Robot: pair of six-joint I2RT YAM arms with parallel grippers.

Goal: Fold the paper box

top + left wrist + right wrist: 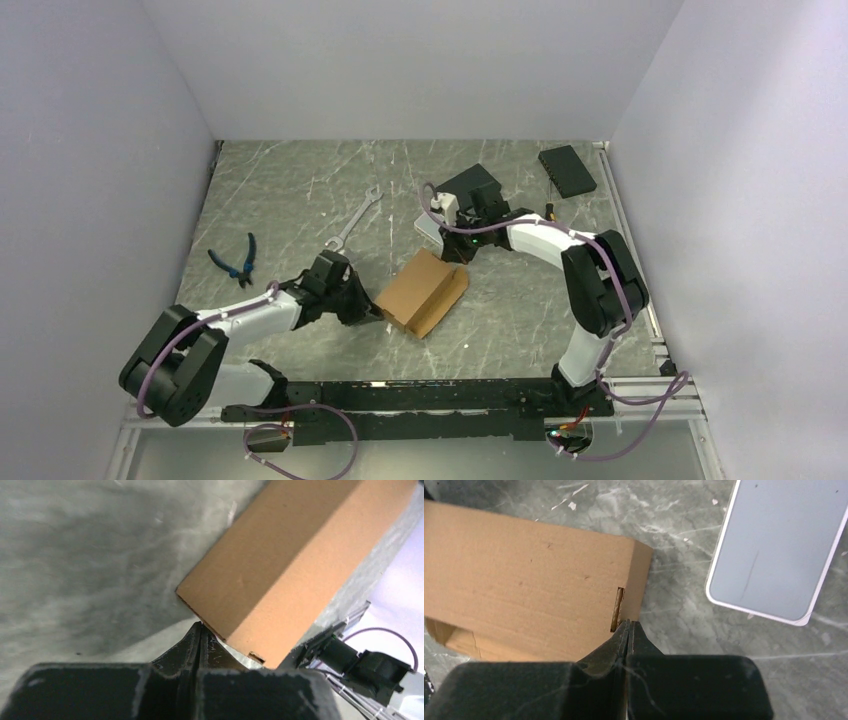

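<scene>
Cardboard: the paper box (425, 292) is plain brown corrugated board, matte and faintly ribbed, with crisp creases. It is folded into a low oblong with a lower panel beside it on the right.
Slot: in the right wrist view a narrow cut at one corner of the box shows the fluted edge.
Place: the box lies askew about the middle of the counter (300, 180), a little toward the near edge, between the two grippers.
Left arm: the left gripper (201, 630) has black, grainy plastic fingers. Its jaws are closed tip to tip with nothing between them, and the tips sit right at a lower corner of the box.
Right arm: the right gripper (629, 627) has the same black fingers. Its jaws are pressed together, and the tips meet the box's edge just beside the slot.
Surface: the counter is dark grey with a stone pattern, white veins and scuffs.
Case: a white case (774, 550), translucent, smooth and flat with rounded corners, lies near the box's far corner, apart from it.
Slabs: one black slab (567, 170) lies by the far right corner. A second black slab (480, 183) is partly hidden under the right wrist.
Tools: a bare metal wrench (352, 225) lies diagonally left of centre. Blue-handled pliers (238, 258) lie near the left edge.
In the way: in the top view, the left gripper's tips overlap only the box's lower left corner.
</scene>
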